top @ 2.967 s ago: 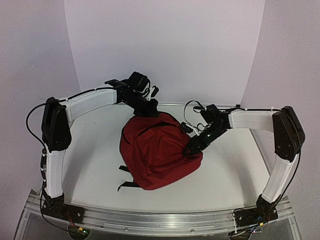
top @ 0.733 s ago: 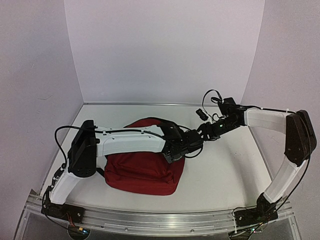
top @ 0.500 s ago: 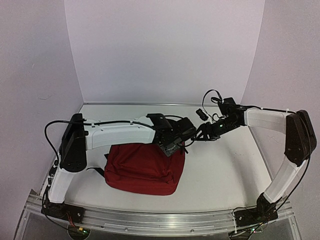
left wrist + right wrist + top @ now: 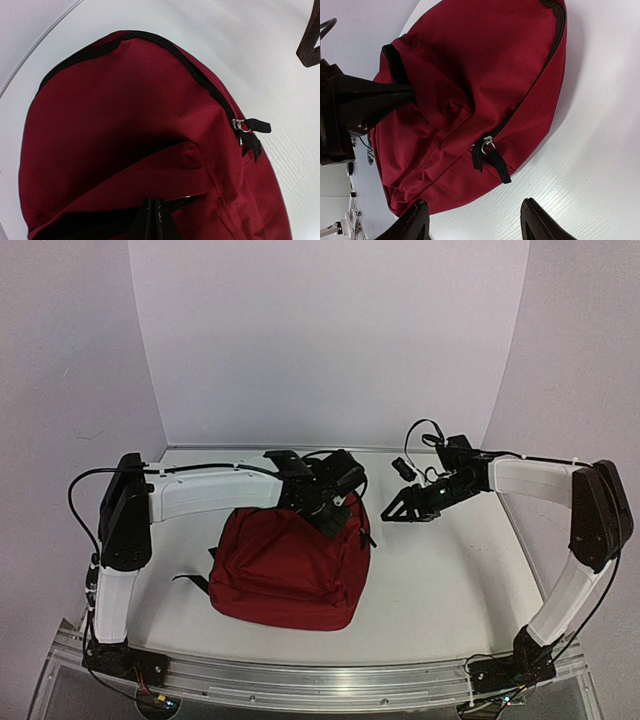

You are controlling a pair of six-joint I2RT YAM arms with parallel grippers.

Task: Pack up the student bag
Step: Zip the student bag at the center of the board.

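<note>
Risk: my left hand (image 4: 154, 215) has only a thin pinch of cloth; I reckon a pull slips off, or drags the whole student bag (image 4: 290, 565).
Left hand: clamped on a fabric fold near the bag's top.
Right hand (image 4: 475, 225): wide, holding nothing, just beside the bag, off the zipper pulls (image 4: 490, 155).
Bag: dark red, slumped mid-surface (image 4: 470, 580), main zip looks closed.

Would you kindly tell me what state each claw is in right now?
Left claw: closed, pinching the fabric of the student bag near its top.
Right claw: open, holding nothing.
</note>
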